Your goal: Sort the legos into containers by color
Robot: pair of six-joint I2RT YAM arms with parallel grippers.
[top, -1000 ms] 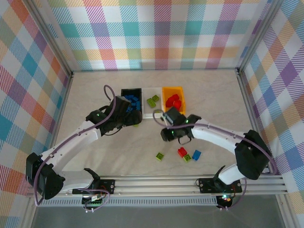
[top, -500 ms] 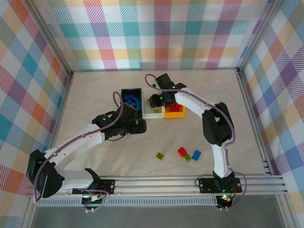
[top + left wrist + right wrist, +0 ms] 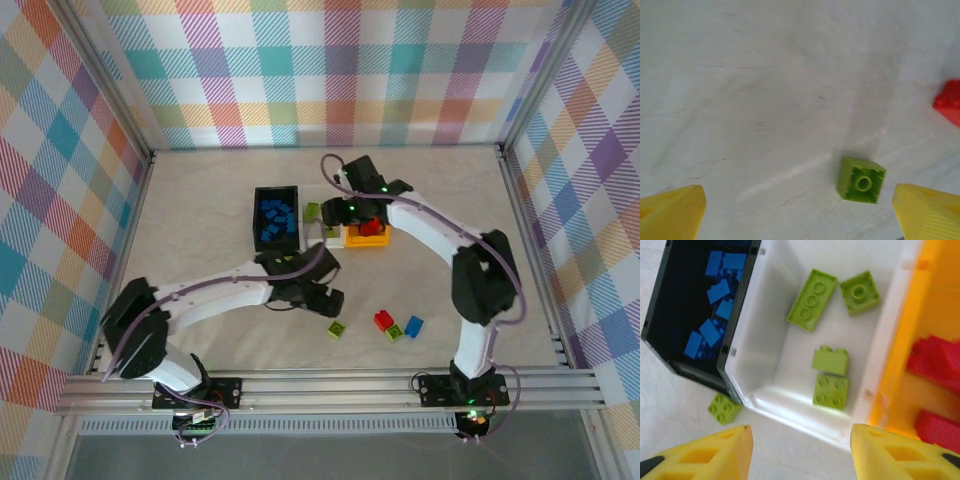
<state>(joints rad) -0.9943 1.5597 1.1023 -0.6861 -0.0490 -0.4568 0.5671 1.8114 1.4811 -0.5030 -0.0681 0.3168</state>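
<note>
Left wrist view: the left fingers (image 3: 675, 212) stood wide apart above a green brick (image 3: 861, 179) on the counter (image 3: 765, 75). The right fingers (image 3: 715, 455) hung apart over the white bin (image 3: 765, 355) and its four green bricks (image 3: 830, 361).

Bins: 3, joined in a row – black bin (image 3: 256, 215), white bin (image 3: 765, 350), orange bin (image 3: 940, 300).
In white bin: 4 green legos (image 3: 812, 300).
In black bin: blue legos (image 3: 702, 337) piled, approx 7 seen, exact no. unclear.
In orange bin: 2 red legos (image 3: 935, 362) seen.
Loose, lower centre of top view: 4 – 2 green bricks (image 3: 337, 329), 1 red brick (image 3: 383, 320), 1 blue brick (image 3: 413, 326).
Loose, lower left of right wrist view: 1 green piece (image 3: 724, 409).
</note>
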